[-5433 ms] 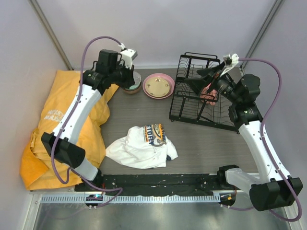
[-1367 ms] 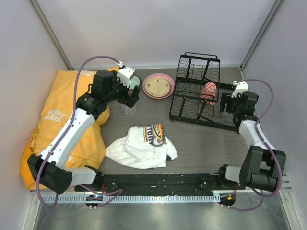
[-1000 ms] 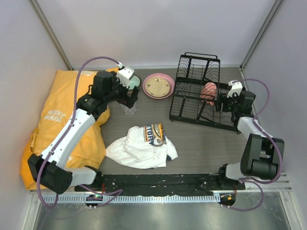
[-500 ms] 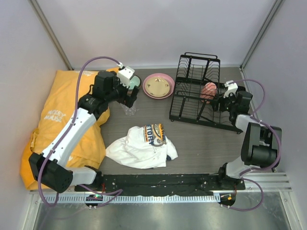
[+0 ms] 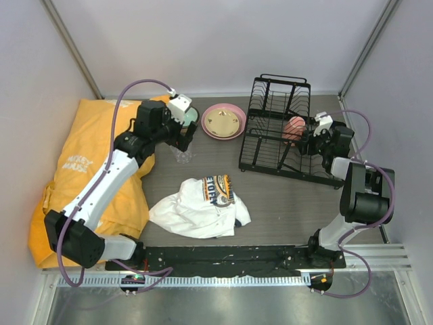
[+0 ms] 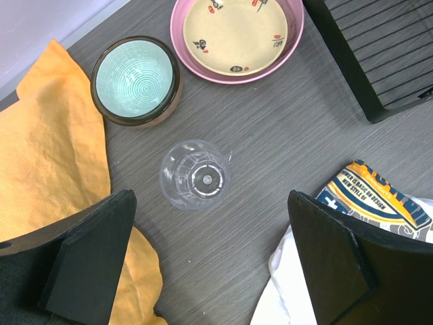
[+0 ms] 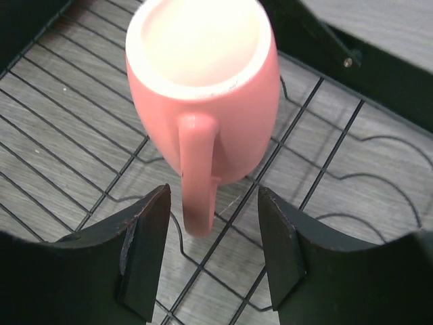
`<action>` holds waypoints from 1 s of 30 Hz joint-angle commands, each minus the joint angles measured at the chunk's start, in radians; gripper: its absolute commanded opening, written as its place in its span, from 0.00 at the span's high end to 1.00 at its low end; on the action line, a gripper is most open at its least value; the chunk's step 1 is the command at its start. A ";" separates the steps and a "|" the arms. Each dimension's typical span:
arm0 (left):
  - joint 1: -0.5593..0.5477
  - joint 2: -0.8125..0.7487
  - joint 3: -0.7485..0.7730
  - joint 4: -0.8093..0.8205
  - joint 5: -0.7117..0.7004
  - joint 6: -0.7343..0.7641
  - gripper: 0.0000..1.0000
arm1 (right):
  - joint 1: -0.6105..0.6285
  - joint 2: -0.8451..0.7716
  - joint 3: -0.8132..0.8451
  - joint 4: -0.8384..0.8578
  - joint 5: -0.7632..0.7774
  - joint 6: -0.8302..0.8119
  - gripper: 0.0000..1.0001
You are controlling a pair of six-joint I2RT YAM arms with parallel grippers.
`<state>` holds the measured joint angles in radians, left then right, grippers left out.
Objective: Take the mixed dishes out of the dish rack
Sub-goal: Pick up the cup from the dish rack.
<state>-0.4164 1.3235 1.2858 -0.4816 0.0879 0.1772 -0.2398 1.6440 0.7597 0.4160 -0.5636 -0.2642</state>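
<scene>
Right claw [image 7: 215, 254] nearer, one pink mug [image 7: 203, 91], one rack [image 5: 277, 128].

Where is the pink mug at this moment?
The pink mug stands in the dish rack, right side of the top view; in the right wrist view its handle lies between the right gripper's open jaws.

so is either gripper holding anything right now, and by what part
Nothing is held. The right gripper straddles the pink mug handle, not yet closed on it. The left gripper hangs open above the clear glass.

Pink mug [image 7: 203, 95], cream inside, on black wire rack [image 5: 277, 128]; mint-green ringed bowl [image 6: 134, 76]; orange cloth [image 6: 47, 149].
</scene>
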 commanded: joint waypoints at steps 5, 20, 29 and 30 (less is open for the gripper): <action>0.005 0.011 0.014 0.052 -0.017 0.015 0.00 | -0.006 0.039 0.105 -0.012 -0.033 -0.021 0.46; 0.004 0.011 0.017 0.047 -0.014 0.016 0.00 | 0.005 0.085 0.199 -0.157 -0.039 -0.055 0.48; 0.004 0.016 0.015 0.048 -0.010 0.011 0.00 | 0.014 0.112 0.237 -0.198 -0.035 -0.066 0.50; 0.005 0.017 0.015 0.046 -0.010 0.013 0.00 | 0.014 0.112 0.239 -0.201 -0.035 -0.066 0.50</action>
<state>-0.4168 1.3334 1.2858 -0.4816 0.0788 0.1898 -0.2317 1.7523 0.9531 0.2218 -0.5892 -0.3122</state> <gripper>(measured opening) 0.996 0.509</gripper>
